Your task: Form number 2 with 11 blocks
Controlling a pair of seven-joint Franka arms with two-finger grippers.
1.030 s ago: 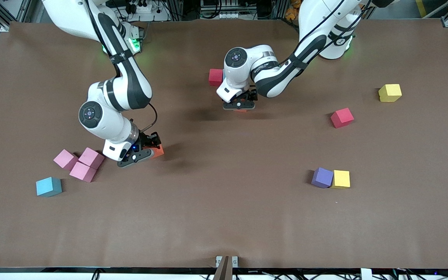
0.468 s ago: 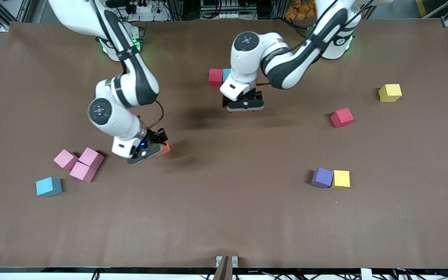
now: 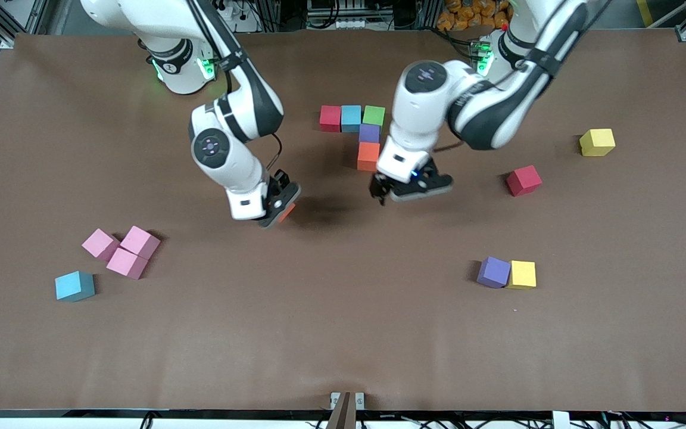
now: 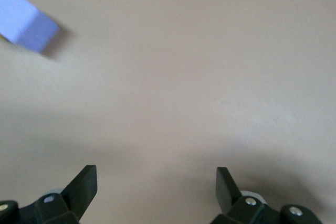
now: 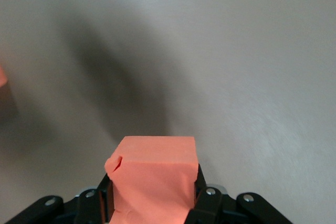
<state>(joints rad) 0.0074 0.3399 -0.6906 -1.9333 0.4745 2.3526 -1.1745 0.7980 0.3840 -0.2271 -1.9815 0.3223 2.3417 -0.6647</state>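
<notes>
Already laid on the brown desk [image 3: 343,333]: five matte foam cubes, namely a red cube [image 3: 330,118], light blue cube [image 3: 351,117] and green cube [image 3: 373,115] in a touching row, with a purple cube [image 3: 369,133] and an orange cube [image 3: 368,156] running from the green end toward the front camera. Sixth in transit: second orange foam cube [image 5: 153,177], clamped in the right tool [image 3: 277,208] over bare desk beside the figure. Left tool [image 3: 409,186], fingers spread wide and empty, over the desk just beside the placed orange cube. Still loose: three pink cubes [image 3: 121,245], a second light blue cube [image 3: 74,286], a second purple cube [image 3: 493,271] touching a yellow cube [image 3: 523,274], a second red cube [image 3: 523,180], another yellow cube [image 3: 596,142]. Judged roughly halfway. Front view: whole layout, held cube almost hidden. Right wrist view: held cube plainly, dented at one corner. Left wrist view: empty gap between the fingers, one purple cube at the edge.
</notes>
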